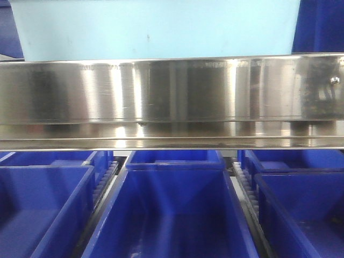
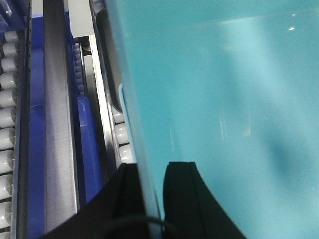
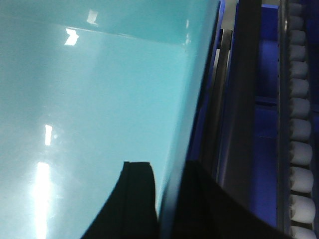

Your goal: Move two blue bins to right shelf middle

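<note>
One pale light-blue bin (image 1: 156, 29) sits above the broad brushed-steel front rail (image 1: 172, 91) of the rack level, filling the top of the front view. In the left wrist view my left gripper (image 2: 152, 172) straddles the bin's left wall (image 2: 224, 99), one black finger inside and one outside, closed on it. In the right wrist view my right gripper (image 3: 169, 172) clamps the bin's right wall (image 3: 99, 89) the same way. A second pale bin is not in view.
Three dark royal-blue bins (image 1: 172, 215) (image 1: 43, 209) (image 1: 301, 209) sit on the level below the rail. Roller tracks run beside the pale bin on the left (image 2: 6, 99) and on the right (image 3: 299, 124), with steel rails between.
</note>
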Controlling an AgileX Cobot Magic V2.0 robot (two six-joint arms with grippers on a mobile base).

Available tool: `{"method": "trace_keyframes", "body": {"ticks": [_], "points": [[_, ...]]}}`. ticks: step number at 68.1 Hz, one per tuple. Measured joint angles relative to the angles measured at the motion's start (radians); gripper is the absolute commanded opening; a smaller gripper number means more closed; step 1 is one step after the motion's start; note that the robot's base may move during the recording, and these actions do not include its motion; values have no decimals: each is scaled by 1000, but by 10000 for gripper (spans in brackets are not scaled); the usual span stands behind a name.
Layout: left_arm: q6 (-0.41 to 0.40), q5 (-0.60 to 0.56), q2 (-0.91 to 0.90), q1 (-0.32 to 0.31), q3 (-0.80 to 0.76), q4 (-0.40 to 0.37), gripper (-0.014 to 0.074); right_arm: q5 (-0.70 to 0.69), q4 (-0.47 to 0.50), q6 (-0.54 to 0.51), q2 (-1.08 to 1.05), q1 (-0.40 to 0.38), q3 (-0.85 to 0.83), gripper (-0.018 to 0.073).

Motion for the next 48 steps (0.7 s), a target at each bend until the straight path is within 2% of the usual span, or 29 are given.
{"method": "trace_keyframes", "body": {"ticks": [19,24,29,35,48], "points": [[0,-4,0,0,37,-9,-105,16,-10,0,0,0,0,-154],[0,-11,0,0,46,-14,-66,20,-15,0,0,0,0,-148],[0,-13,2,0,48,-19,7,26,-17,0,0,0,0,-99],[0,-13,2,0,48,-29,156,37,-17,0,0,0,0,50],[6,-10,2,-6,48,-56,508,39,-20,-13,0,2,0,498]]}}
